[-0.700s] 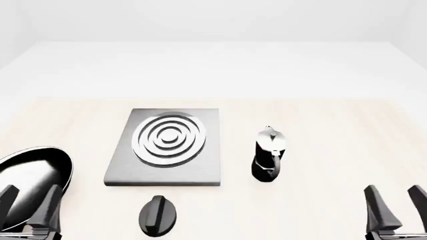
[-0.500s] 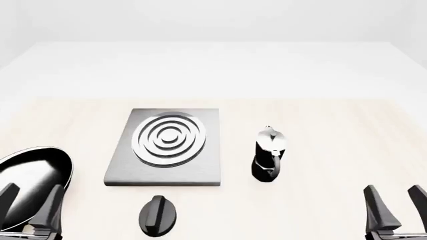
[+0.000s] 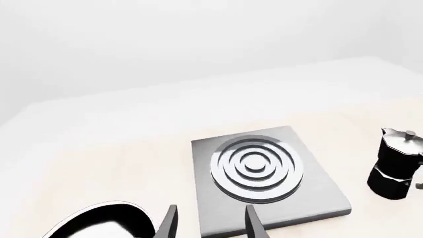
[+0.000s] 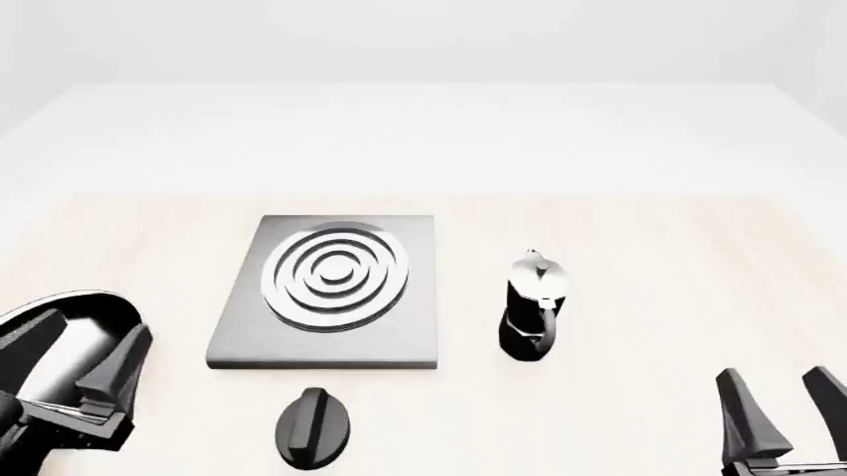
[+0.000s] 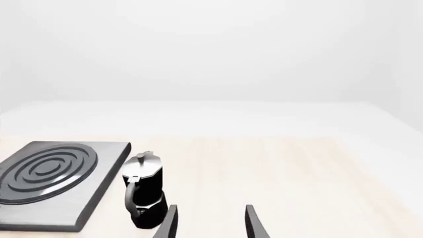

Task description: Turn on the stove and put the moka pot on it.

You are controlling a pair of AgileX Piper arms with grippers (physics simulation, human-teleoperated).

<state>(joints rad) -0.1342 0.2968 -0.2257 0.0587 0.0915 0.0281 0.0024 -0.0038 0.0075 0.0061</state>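
Front view, nearest: left gripper spread wide, empty, low at the near left over the frying pan, poised at its rim
Right gripper: fingers parted, nothing between them, near right corner, well apart from the pot, probably waiting its turn
Knob: black, ridged, alone on the table just in front of the slab; untouched, so the burner likely still needs switching on
Stove: grey slab with ring burner, bare, ready for the pot
Moka pot: upright just right of the stove, handle facing the arms for an easy right-hand grasp
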